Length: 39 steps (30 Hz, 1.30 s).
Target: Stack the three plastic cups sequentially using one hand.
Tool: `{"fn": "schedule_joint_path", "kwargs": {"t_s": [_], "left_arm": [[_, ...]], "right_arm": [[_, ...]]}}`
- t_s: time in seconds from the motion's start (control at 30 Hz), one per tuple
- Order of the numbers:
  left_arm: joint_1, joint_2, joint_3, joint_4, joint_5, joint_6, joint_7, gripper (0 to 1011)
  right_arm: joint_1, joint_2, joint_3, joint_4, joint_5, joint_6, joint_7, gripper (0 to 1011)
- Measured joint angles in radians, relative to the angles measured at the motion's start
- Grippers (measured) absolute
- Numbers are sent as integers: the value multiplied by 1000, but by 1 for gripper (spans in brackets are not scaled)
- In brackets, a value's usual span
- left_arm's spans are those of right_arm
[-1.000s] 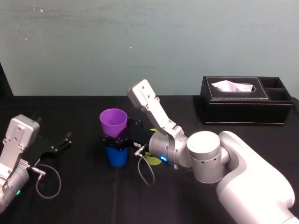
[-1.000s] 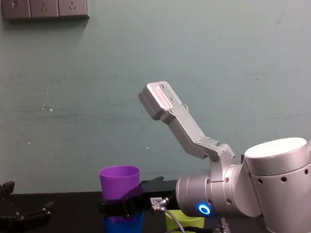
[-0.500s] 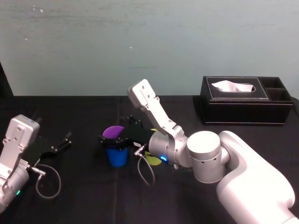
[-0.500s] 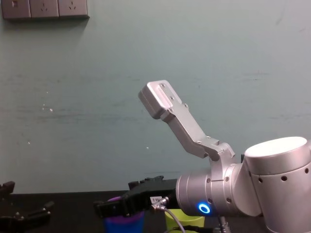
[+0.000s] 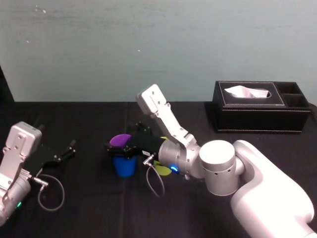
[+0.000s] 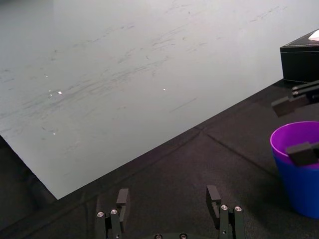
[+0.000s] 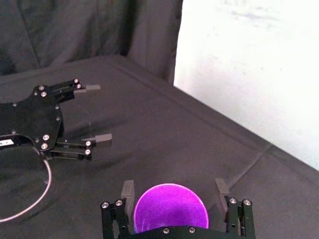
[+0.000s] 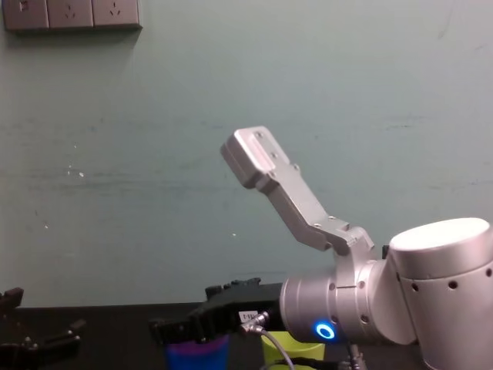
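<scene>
Fingers apart, the right end effector (image 7: 174, 189) is straddling the nested purple cup (image 7: 171, 209). Rising straight avoids snagging it, with the yellow-green cup (image 5: 161, 170) waiting at three o'clock.

Overall level: moderate, even indoor light is recorded in the head and chest views.
Source: light from above is indicated by soft highlights on the upper faces of the right arm casing (image 5: 218, 157).
Wall: the wall (image 7: 259, 64) is rendered almost white in the right wrist view.
Table: little light is returned by the black table (image 5: 89, 198) covering; shadows on it are barely distinguished.
Cup: the inside of the purple cup (image 7: 171, 206) is lit evenly.
Self-lit: a blue ring (image 8: 324, 331) is seen glowing on the same arm.
</scene>
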Motion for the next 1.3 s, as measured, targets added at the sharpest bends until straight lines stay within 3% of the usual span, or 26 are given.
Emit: {"fn": "schedule_joint_path", "kwargs": {"t_s": [0.4,0.6,0.77,0.9,1.13,1.3], "left_arm": [[0,0,0,0,0,0,0,1000],[0,0,0,0,0,0,0,1000],[0,0,0,0,0,0,0,1000],[0,0,0,0,0,0,0,1000],[0,0,0,0,0,0,0,1000],[0,0,0,0,0,0,0,1000]], "right_arm": [[-71,12,67,-74,23,-121,-58,1002],[-117,36,90,-148,28,-136,-71,1002],[-181,74,112,-249,28,-128,-94,1002],[-232,102,134,-326,29,-88,-112,1002],[-326,151,176,-465,50,78,-138,1002],[-378,178,191,-525,51,155,-151,1002]]}}
